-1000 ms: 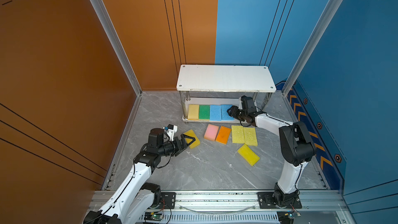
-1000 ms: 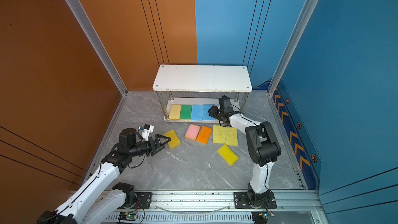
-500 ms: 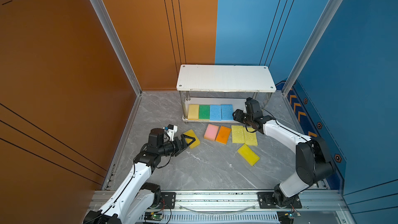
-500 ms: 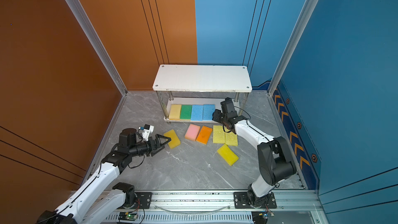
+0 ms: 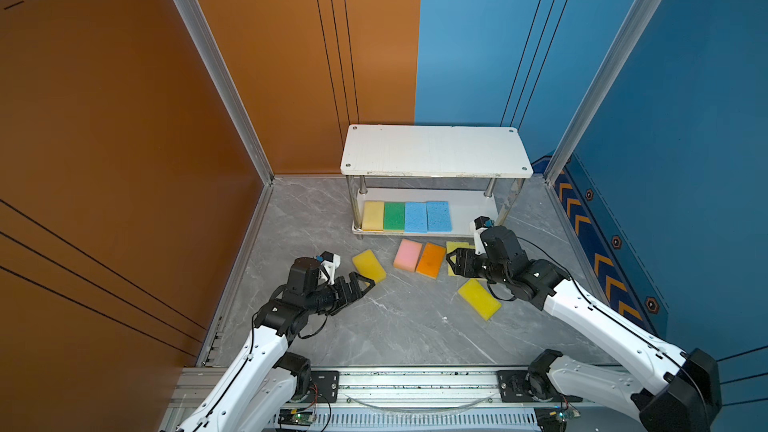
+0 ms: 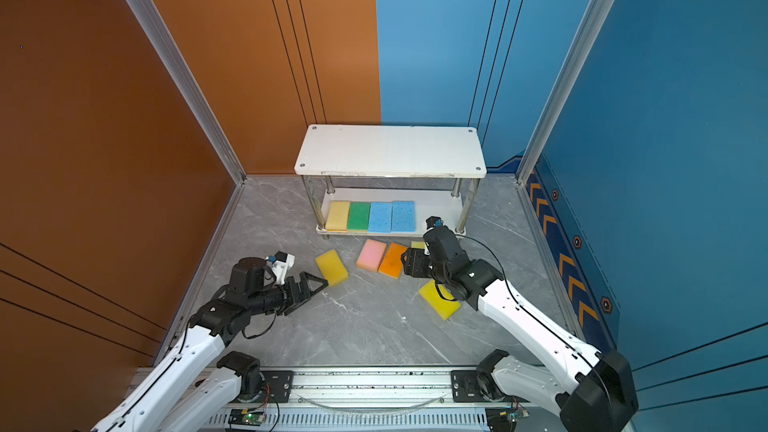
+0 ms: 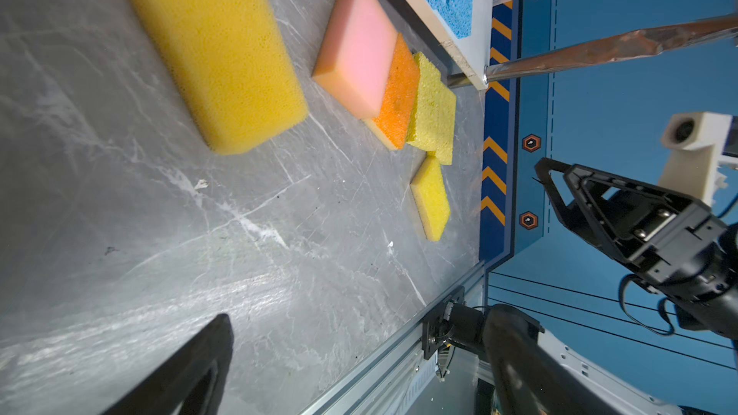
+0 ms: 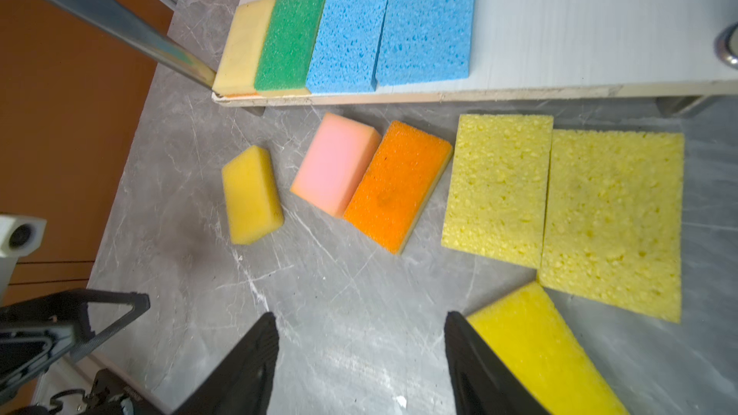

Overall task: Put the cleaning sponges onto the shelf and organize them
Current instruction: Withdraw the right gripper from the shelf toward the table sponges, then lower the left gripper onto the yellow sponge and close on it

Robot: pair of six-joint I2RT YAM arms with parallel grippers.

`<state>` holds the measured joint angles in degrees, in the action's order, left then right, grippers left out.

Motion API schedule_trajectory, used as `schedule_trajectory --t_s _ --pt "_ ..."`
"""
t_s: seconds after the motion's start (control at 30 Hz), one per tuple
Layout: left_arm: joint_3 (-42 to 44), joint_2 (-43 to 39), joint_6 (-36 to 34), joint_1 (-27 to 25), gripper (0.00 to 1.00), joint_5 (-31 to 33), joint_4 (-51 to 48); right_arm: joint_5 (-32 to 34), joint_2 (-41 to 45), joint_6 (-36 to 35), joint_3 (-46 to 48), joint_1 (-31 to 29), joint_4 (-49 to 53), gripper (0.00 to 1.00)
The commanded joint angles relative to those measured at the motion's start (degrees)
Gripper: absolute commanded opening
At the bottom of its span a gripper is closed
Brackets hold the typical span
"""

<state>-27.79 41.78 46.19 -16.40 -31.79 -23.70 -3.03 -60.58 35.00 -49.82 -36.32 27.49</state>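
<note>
Right tool back from shelf, jaws parted wider, empty, over table near orange sponge. Four cleaning sponges now rowed on lower board, blue sponge last. Left tool wide open, empty, beside yellow sponge. Six remain on table; next pick likely.

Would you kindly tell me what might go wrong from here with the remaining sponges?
The pink sponge and orange sponge touch along one side, so fingers closing on either may drag its neighbour. The bare end of the lower board lies beside a metal post, which the right gripper might clip.
</note>
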Motion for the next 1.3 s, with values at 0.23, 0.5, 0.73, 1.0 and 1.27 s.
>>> schedule_trajectory --t_s 0.23,0.5,0.73,1.0,1.27 --pt "-0.4 7.2 -2.6 -3.2 0.93 9.2 -0.6 -0.9 7.3 2.9 4.3 -3.0 13.6 0.72" --pt "-7.4 25.3 -7.0 -2.7 0.82 13.9 3.0 -2.9 7.7 2.3 6.2 -5.2 10.6 0.72" --pt "-13.9 35.9 -10.4 -0.5 0.74 13.2 3.9 -4.8 6.1 1.3 5.9 -4.5 8.5 0.72" --pt "-17.7 43.7 -12.6 3.3 0.63 12.9 3.3 -6.1 0.2 0.0 2.4 -1.4 6.0 0.72" --pt "-21.5 48.5 -13.3 3.9 0.51 13.0 3.3 -7.2 -4.1 0.3 1.1 -1.1 3.5 0.72"
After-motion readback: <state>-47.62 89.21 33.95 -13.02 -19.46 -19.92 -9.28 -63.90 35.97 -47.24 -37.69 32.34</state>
